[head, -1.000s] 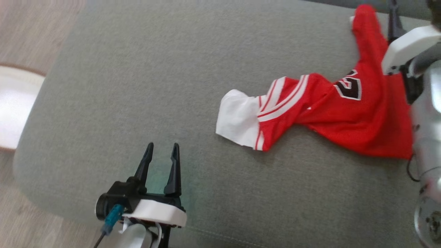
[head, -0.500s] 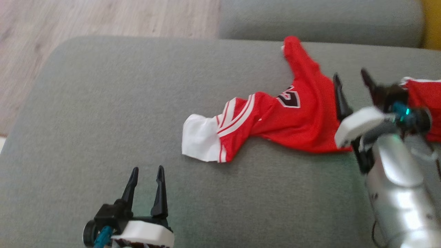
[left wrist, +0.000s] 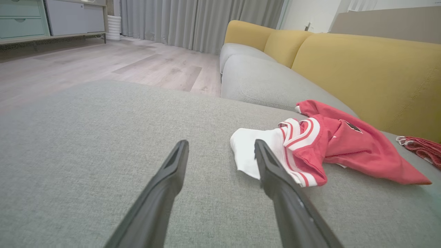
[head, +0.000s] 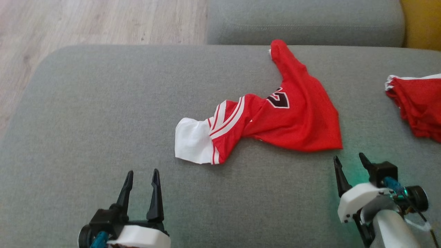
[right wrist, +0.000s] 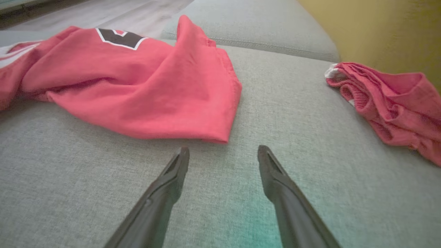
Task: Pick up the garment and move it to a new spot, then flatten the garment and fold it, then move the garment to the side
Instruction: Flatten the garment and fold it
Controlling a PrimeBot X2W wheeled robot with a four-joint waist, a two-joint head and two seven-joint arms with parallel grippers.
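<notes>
The garment (head: 293, 117) is a red jersey with white stripes, a white end and a dark number patch, lying crumpled in the middle of the grey sofa seat (head: 103, 120). It also lies ahead in the left wrist view (left wrist: 330, 148) and the right wrist view (right wrist: 137, 82). My left gripper (head: 142, 174) hovers open near the seat's front edge, to the lower left of the jersey's white end. Just below the jersey's right corner my right gripper (head: 348, 159) stands open with nothing between its fingers.
A second red garment (head: 417, 103) lies bunched at the seat's right side, also in the right wrist view (right wrist: 389, 103). A yellow backrest (left wrist: 361, 72) rises behind the seat. Another grey cushion (head: 303, 20) lies beyond, with wood floor (head: 86, 24) at the far left.
The head camera has swung right and the picture has shifted. My right gripper has drawn back from over the jersey to the front of the seat, leaving the jersey lying free.
</notes>
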